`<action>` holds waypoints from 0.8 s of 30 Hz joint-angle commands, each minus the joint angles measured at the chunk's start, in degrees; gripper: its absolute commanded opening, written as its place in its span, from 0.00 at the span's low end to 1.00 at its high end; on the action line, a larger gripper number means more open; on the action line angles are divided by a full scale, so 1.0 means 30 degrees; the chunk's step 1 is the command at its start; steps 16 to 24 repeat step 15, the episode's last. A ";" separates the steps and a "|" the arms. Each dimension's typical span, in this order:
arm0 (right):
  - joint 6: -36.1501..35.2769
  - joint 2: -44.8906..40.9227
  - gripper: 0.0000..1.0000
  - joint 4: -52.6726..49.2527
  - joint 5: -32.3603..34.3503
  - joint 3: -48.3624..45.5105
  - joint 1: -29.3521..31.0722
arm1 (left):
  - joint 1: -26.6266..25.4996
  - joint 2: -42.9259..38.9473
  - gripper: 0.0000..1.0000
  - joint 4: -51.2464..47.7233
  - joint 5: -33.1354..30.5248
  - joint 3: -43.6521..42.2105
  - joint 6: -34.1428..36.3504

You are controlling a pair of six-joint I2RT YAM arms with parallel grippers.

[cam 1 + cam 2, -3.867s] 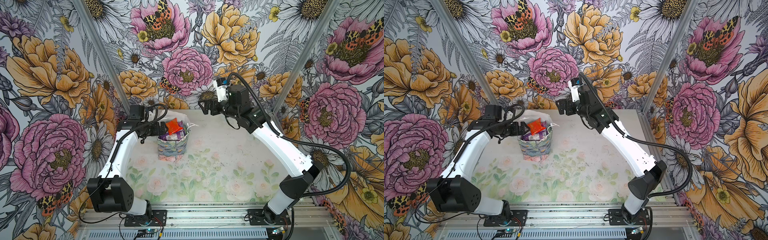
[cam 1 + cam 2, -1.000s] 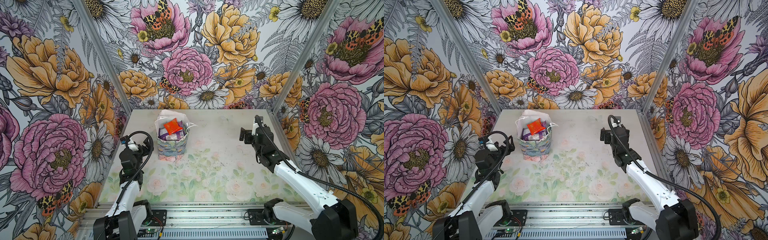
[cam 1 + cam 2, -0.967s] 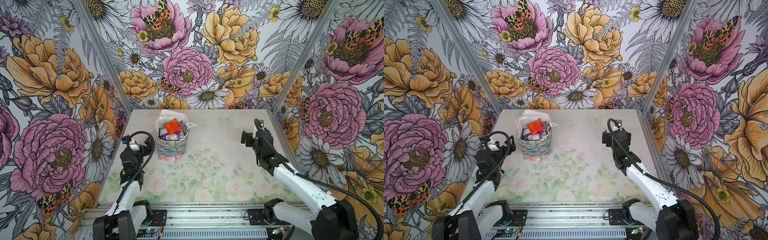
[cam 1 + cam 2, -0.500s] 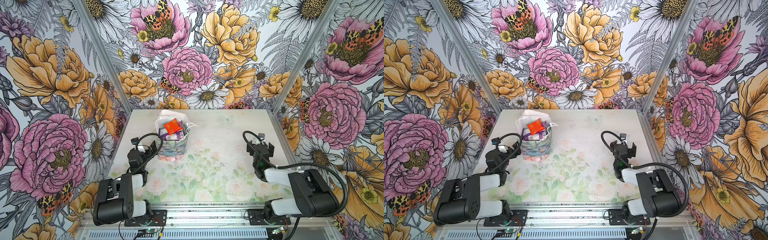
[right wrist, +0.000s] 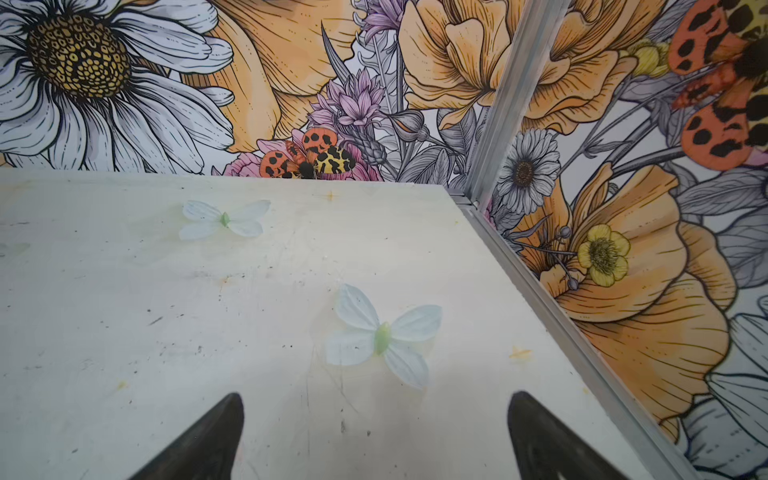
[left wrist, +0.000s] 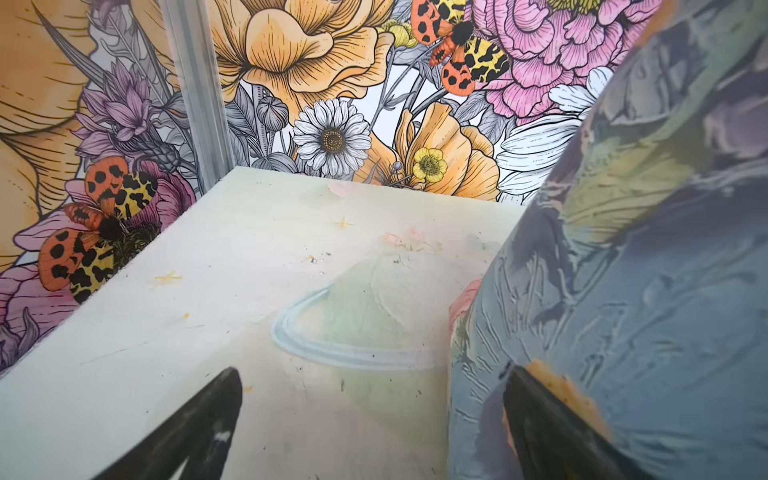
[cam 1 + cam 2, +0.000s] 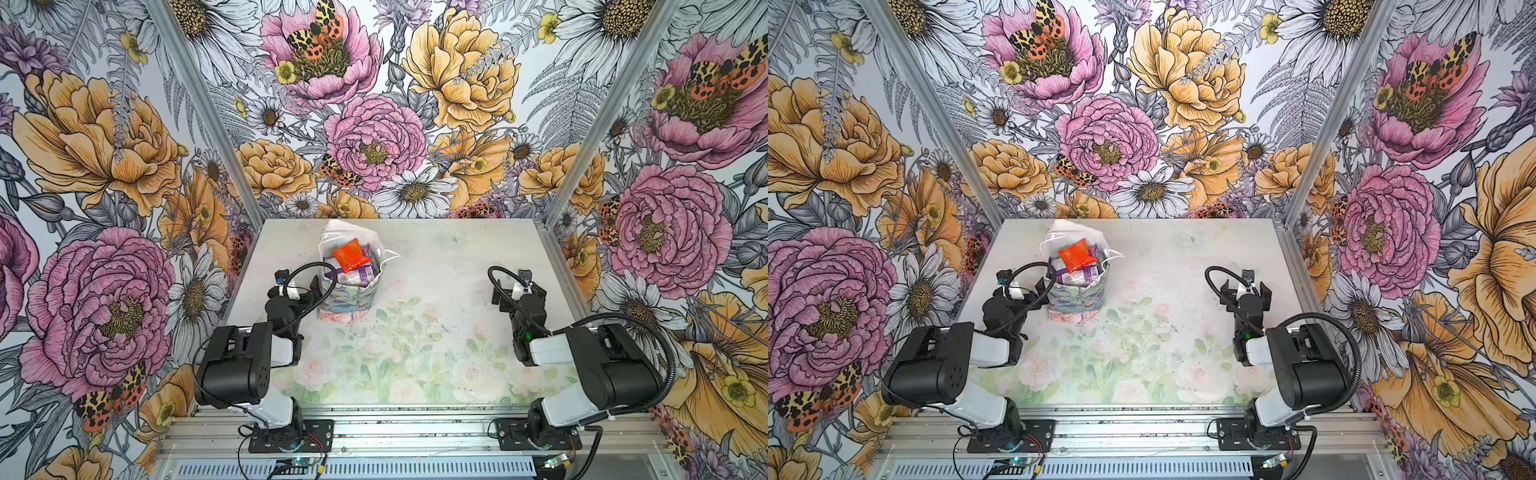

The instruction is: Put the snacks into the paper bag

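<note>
**Top views.** The paper bag (image 7: 348, 296) stands upright at about 11 o'clock on the table (image 7: 436, 257). It holds the snacks (image 7: 360, 274), with a red sachet (image 7: 350, 258) uppermost. The left gripper (image 7: 296, 289) sits low at the bag's 8 o'clock, jaws spread wide and holding nothing.

**Left wrist view.** One finger (image 6: 536, 415) lies close against the bag's wall; contact cannot be told.

**Right side.** The right gripper (image 7: 517, 291) sits at 3 o'clock, well apart from the bag, jaws likewise parted and holding nothing.

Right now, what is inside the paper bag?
An orange-red packet lies on top, with purple packets beneath it. Anything deeper is hidden by these and by the walls of the paper bag.
</note>
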 commanded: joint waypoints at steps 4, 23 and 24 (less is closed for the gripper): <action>0.0541 0.0038 1.00 -0.1472 -0.1036 0.1224 -0.0553 | -0.0321 -0.0144 0.99 0.0182 -0.1604 0.0042 0.0008; 0.0555 0.0027 1.00 -0.1755 -0.1382 0.1356 -0.0707 | -0.0428 -0.0204 0.99 0.0084 -0.2660 0.0046 -0.0217; 0.0555 0.0027 1.00 -0.1755 -0.1382 0.1356 -0.0707 | -0.0428 -0.0204 0.99 0.0084 -0.2660 0.0046 -0.0217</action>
